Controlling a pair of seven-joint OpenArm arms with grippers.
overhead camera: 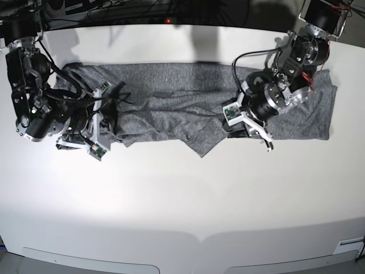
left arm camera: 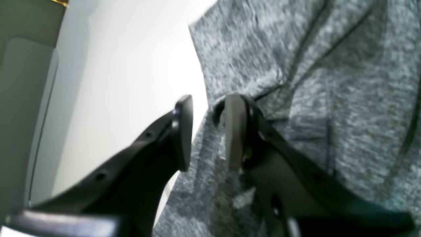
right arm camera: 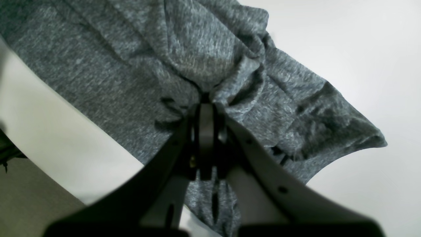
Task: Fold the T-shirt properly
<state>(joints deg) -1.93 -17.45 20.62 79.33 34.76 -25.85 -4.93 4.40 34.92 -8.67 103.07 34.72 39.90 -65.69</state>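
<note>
The heather-grey T-shirt (overhead camera: 171,91) lies stretched in a wrinkled band across the far half of the white table. In the right wrist view my right gripper (right arm camera: 205,107) is shut on a bunched fold of the T-shirt (right arm camera: 98,65), and the cloth puckers around its tips. In the base view that right gripper (overhead camera: 105,121) is at the garment's left end. My left gripper (left arm camera: 208,108) stands open astride the edge of the T-shirt (left arm camera: 329,82), one finger on the cloth and the other over bare table. The base view places this left gripper (overhead camera: 246,128) on the shirt's right part.
The white table (overhead camera: 182,205) runs wide and bare toward its front edge. Cables and dark equipment (overhead camera: 114,7) line the back edge. A pointed flap of cloth (overhead camera: 201,149) sticks out toward the front at mid-table.
</note>
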